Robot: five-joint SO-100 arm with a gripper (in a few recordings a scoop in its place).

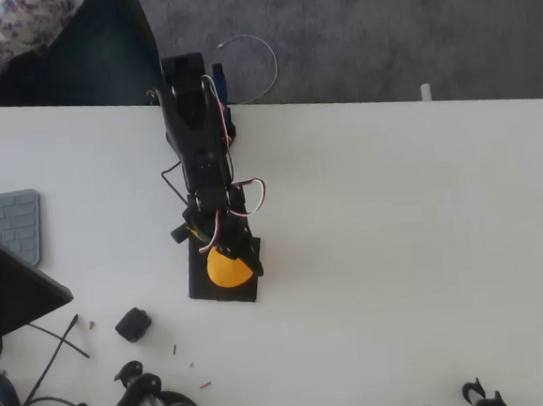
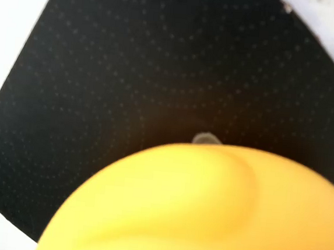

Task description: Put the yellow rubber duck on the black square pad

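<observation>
White flat table [image 1: 397, 249], far edge meeting grey carpet [image 1: 380, 25]. Thin matte black square pad [image 1: 203, 285] lies flat on table near centre-left; in wrist view its dotted surface [image 2: 131, 69] carries small greyish mark [image 2: 204, 139]. Pale grey keyboard [image 1: 10, 224] at left edge. Small black lumpy cube-like part [image 1: 131, 324] just left of pad, apart from it. Thin black cables [image 1: 57, 344] lower left.

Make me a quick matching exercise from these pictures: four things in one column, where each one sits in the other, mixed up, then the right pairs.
1. yellow rubber duck
2. black square pad
3. grey keyboard
4. small black lumpy part

A. left table edge, overhead view
B. over the pad, below the arm
C. on the table left of the pad
D. flat on the white table under the duck

Pairs: 1-B, 2-D, 3-A, 4-C
</observation>
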